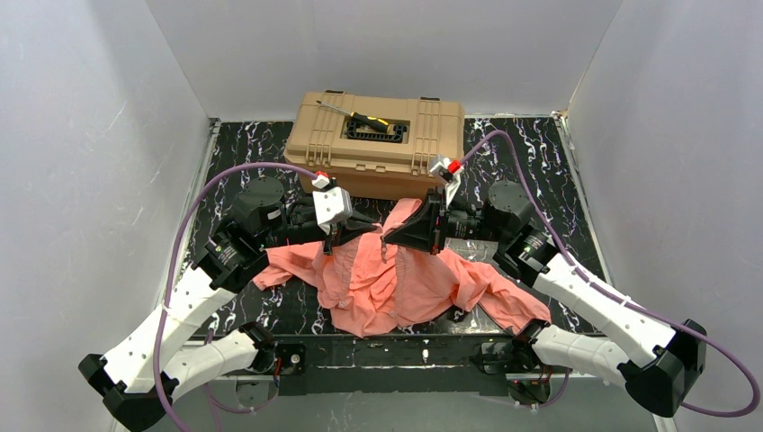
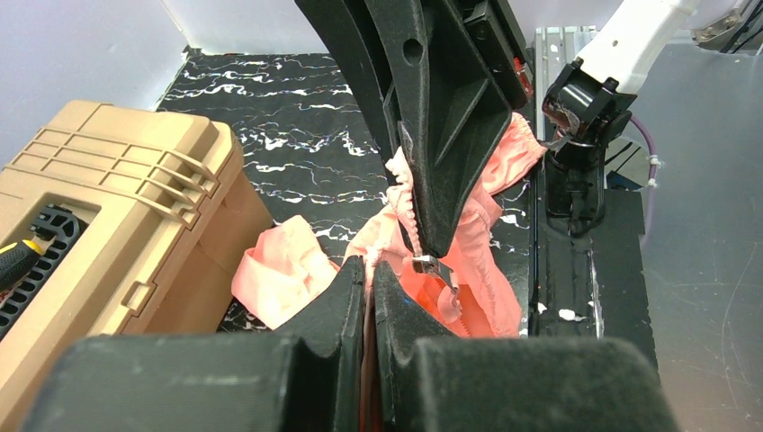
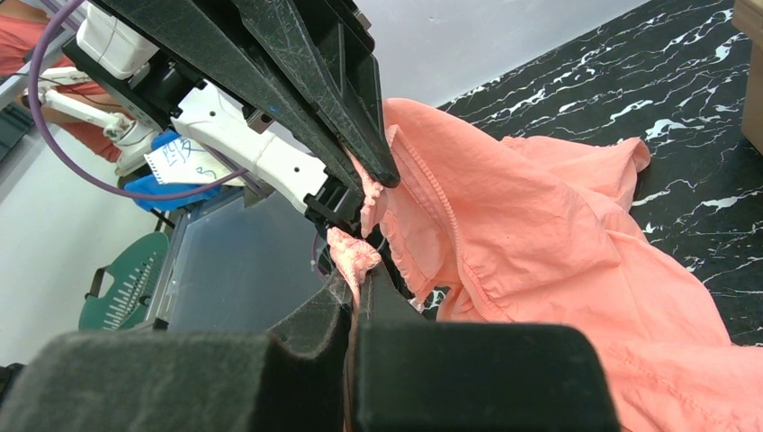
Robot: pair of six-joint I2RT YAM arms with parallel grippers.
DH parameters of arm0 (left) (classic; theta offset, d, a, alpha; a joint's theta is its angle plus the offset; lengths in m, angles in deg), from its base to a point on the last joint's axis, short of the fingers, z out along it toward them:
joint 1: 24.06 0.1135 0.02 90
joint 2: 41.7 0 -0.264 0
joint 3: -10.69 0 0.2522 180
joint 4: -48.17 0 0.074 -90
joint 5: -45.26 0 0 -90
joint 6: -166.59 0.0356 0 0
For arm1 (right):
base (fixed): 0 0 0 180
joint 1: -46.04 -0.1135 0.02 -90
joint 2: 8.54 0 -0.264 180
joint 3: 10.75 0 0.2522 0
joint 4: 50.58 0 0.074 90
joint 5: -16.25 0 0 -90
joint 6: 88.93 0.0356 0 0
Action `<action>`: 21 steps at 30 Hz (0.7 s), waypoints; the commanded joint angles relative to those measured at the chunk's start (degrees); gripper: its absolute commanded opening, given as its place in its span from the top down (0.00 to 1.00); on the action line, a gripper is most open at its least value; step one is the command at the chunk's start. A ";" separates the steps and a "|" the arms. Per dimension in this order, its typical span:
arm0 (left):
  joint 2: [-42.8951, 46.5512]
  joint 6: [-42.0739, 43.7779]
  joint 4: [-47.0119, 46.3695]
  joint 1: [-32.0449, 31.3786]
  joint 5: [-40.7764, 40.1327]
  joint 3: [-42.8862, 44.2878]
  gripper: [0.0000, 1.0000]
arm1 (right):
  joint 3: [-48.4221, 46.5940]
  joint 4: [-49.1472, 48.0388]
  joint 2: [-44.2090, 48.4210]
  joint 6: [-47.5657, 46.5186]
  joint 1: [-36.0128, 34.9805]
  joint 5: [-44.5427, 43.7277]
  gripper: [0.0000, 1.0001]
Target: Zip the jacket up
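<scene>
Salmon-pink jacket [image 1: 396, 283] is pinched by both grippers. Zipper slider [image 2: 428, 264] sits just at 6 o'clock of the right gripper [image 2: 434, 243]; the left gripper [image 2: 371, 279] is close too, with the slider at its 5 o'clock.

I count one salmon-pink jacket [image 1: 396, 283], with two sleeves showing, one [image 1: 281, 268] on the left and one [image 1: 504, 301] on the right. There is one tan toolbox [image 1: 378, 160], and one screwdriver [image 1: 369, 118] with a yellow-and-black handle. One black marbled table [image 1: 551, 171]. My arms number two: left arm [image 1: 193, 301] and right arm [image 1: 594, 301]. Two grippers, left gripper [image 1: 333, 243] and right gripper [image 1: 389, 236], two fingers each. Purple cables: two, the left cable [image 1: 193, 209] and the right cable [image 1: 531, 175].
</scene>
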 commanded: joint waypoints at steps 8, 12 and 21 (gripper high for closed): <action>-0.02 0.13 0.37 -0.22 2.50 2.86 1.00 | -3.53 -1.20 1.14 -1.54 -0.21 -1.77 0.99; -0.17 0.21 0.48 -0.20 2.70 2.84 1.00 | -3.65 -1.37 0.95 -1.49 -0.22 -1.50 0.99; 0.02 0.27 0.72 -0.29 2.97 2.78 1.00 | -3.24 -2.49 1.74 -1.46 -0.23 -2.40 0.99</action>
